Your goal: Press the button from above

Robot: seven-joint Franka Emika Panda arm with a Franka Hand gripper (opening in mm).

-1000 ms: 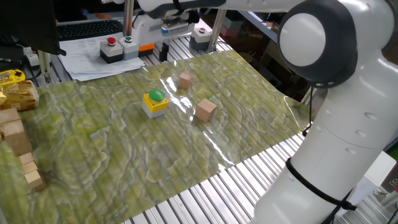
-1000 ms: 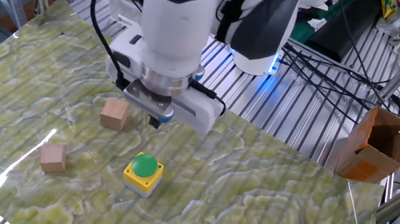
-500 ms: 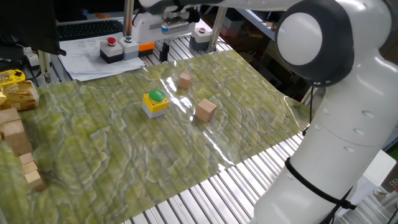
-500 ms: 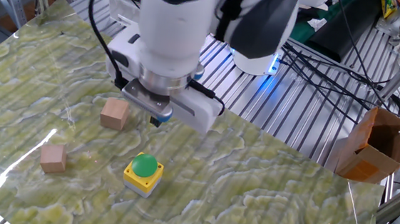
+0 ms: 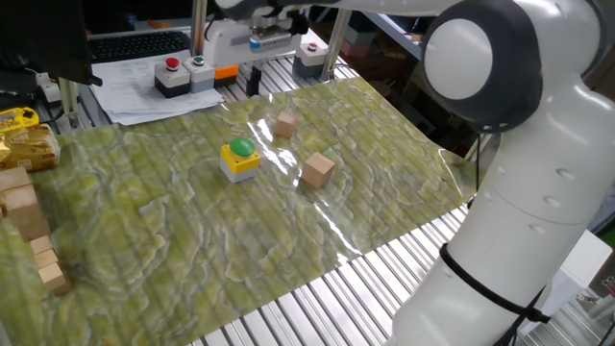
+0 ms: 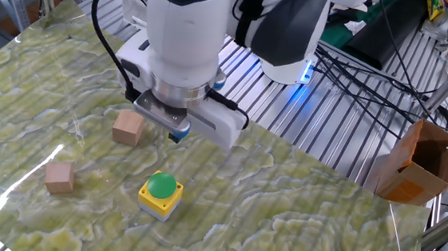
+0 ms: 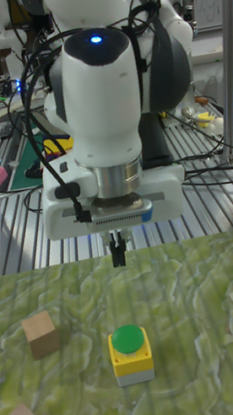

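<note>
The button [image 5: 239,159] is a green dome on a small yellow box, standing on the green patterned mat [image 5: 192,240]. It shows again in the other fixed view [image 6: 160,193] and in the tall view [image 7: 130,352]. My gripper [image 7: 118,257] hangs above the mat, behind the button and well above its cap, touching nothing. In the tall view the two dark fingertips sit pressed together, so it is shut and holds nothing. The same gripper appears under the white wrist [image 6: 175,135] and near the mat's far edge [image 5: 255,82].
Two wooden cubes [image 5: 286,124] [image 5: 318,170] lie close to the button. A black box with a red button [image 5: 173,77] and a grey box with a small green one [image 5: 199,65] stand beyond the mat. Stacked wooden blocks [image 5: 24,211] line the left edge. A cardboard box [image 6: 417,161] stands at the right.
The arm's white wrist has shifted slightly sideways above the mat. The fingertips have barely moved, and the button and cubes stay where they were.
</note>
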